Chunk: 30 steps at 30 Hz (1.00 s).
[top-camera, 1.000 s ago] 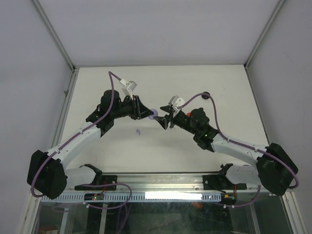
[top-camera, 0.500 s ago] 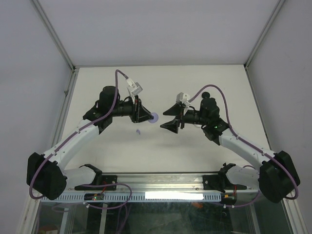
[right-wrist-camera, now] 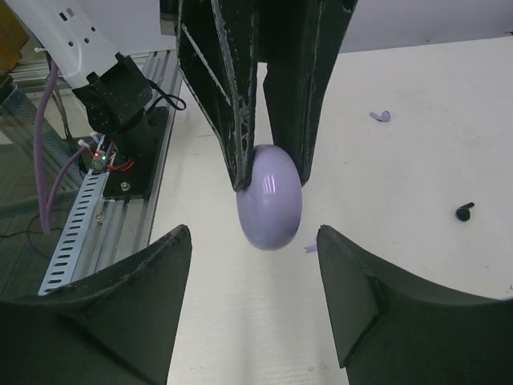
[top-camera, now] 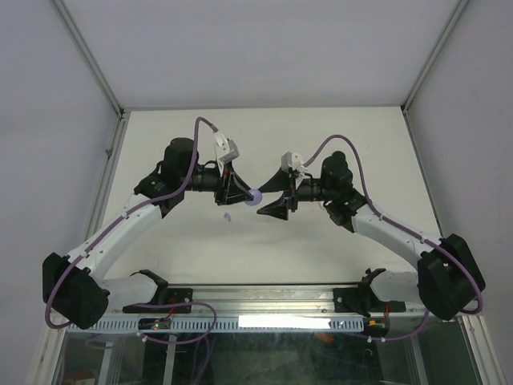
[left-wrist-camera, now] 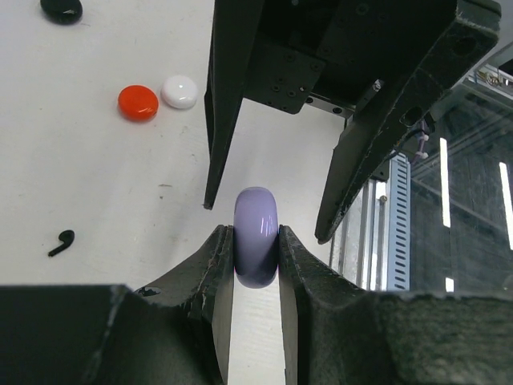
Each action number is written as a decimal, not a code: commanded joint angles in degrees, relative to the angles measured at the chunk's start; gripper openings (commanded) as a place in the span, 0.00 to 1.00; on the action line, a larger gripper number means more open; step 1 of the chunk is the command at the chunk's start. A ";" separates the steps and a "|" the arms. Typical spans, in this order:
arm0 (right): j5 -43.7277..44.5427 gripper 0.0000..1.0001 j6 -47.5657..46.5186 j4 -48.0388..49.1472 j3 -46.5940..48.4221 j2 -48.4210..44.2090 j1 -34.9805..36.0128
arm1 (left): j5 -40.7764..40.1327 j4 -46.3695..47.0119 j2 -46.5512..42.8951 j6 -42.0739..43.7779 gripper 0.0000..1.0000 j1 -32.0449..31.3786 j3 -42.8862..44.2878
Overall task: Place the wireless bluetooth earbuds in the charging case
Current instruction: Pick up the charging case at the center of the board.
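My left gripper (top-camera: 247, 195) is shut on a round lilac charging case (top-camera: 254, 196) and holds it on edge above the table. In the left wrist view the case (left-wrist-camera: 256, 216) is pinched between the left gripper (left-wrist-camera: 255, 234). My right gripper (top-camera: 269, 195) is open wide and faces the case, one jaw on either side, not touching. In the right wrist view the case (right-wrist-camera: 270, 200) hangs just ahead of the right gripper (right-wrist-camera: 255, 241). A lilac earbud (top-camera: 227, 216) lies on the table below the left gripper. A lilac earbud (right-wrist-camera: 381, 116) and a black earbud (right-wrist-camera: 464, 211) show on the table.
A red case (left-wrist-camera: 138, 102), a white case (left-wrist-camera: 179, 91) and a black case (left-wrist-camera: 62, 8) lie on the table beyond the grippers. A black earbud (left-wrist-camera: 60, 242) lies nearer. The metal rail (top-camera: 256, 298) and arm bases run along the near edge.
The right gripper drew back from the case, opened wide and turned, and now faces it again. The left gripper stayed shut on the case and shifted slightly toward the near edge.
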 commanded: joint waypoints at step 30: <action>-1.82 0.63 7.99 2.97 4.62 1.80 2.27 | 2.47 -0.01 -3.58 5.28 0.00 -1.36 2.54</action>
